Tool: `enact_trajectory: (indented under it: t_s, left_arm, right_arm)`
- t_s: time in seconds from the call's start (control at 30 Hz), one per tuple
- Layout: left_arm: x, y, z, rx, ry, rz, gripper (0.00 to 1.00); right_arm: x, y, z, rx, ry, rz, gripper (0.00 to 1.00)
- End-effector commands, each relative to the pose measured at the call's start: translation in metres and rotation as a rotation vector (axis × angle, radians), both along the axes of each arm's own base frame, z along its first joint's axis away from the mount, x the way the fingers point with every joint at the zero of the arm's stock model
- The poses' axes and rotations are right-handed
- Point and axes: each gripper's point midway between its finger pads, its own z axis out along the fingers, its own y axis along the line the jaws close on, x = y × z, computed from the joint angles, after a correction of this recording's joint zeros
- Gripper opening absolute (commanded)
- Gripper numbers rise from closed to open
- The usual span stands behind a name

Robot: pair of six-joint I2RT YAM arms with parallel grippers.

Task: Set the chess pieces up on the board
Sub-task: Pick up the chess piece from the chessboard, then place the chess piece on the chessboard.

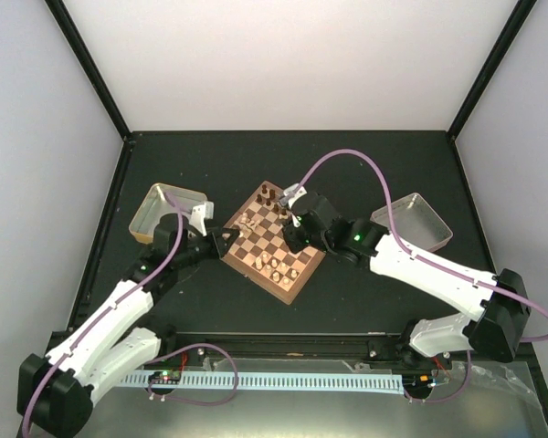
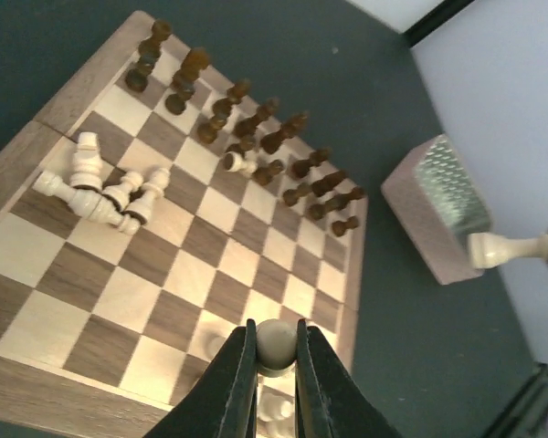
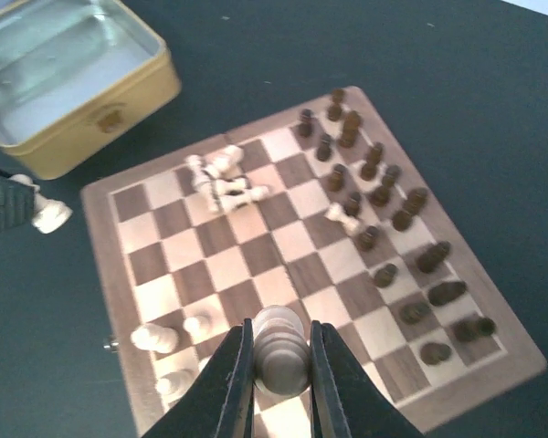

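The board lies turned like a diamond between the arms. Dark chess pieces stand in two rows along its far side. A heap of pale pieces lies tipped over on the squares, and one pale piece lies among the dark ones. A few pale pieces stand near the opposite edge. My left gripper is shut on a pale round-headed piece at the board's left corner. My right gripper hangs over the board, shut on a pale piece.
An open metal tray with gold-coloured sides sits left of the board, just behind my left arm. A second tray sits to the right, beside my right arm. Dark matting covers the table; pale walls close in the sides and back.
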Motion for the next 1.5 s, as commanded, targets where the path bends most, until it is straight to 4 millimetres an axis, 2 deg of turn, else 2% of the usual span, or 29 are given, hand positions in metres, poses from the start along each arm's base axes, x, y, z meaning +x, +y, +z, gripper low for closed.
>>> enact_trajectory:
  t_s: [0.0,0.13,0.33,0.5,0.8,1.1,1.33,1.47]
  left_arm:
    - [0.018,0.007,-0.013,0.196,-0.025,0.07,0.03]
    - [0.026,-0.009,-0.04,0.294,0.035,0.038,0.03]
    - [0.033,-0.036,-0.068,0.353,0.12,-0.059,0.04]
    - [0.034,-0.04,-0.09,0.405,0.18,-0.1,0.05]
    - [0.036,-0.049,-0.11,0.418,0.25,-0.14,0.06]
    - [0.031,-0.044,-0.123,0.458,0.298,-0.149,0.08]
    - [0.026,-0.049,-0.129,0.44,0.318,-0.183,0.13]
    - [0.03,-0.047,-0.129,0.457,0.317,-0.163,0.21]
  right_arm:
    - [0.01,-0.033,-0.003,-0.011,-0.026,-0.199,0.04]
    - [0.009,-0.046,-0.008,0.006,-0.026,-0.247,0.04]
    - [0.004,-0.055,-0.008,0.037,-0.026,-0.25,0.05]
    - [0.0,-0.052,-0.008,0.069,-0.01,-0.227,0.05]
    - [-0.002,-0.046,-0.011,0.084,0.008,-0.203,0.05]
    - [-0.002,-0.045,-0.012,0.085,0.015,-0.203,0.05]
    - [-0.002,-0.044,-0.013,0.085,0.018,-0.202,0.05]
    - [-0.003,-0.042,-0.013,0.088,0.024,-0.191,0.06]
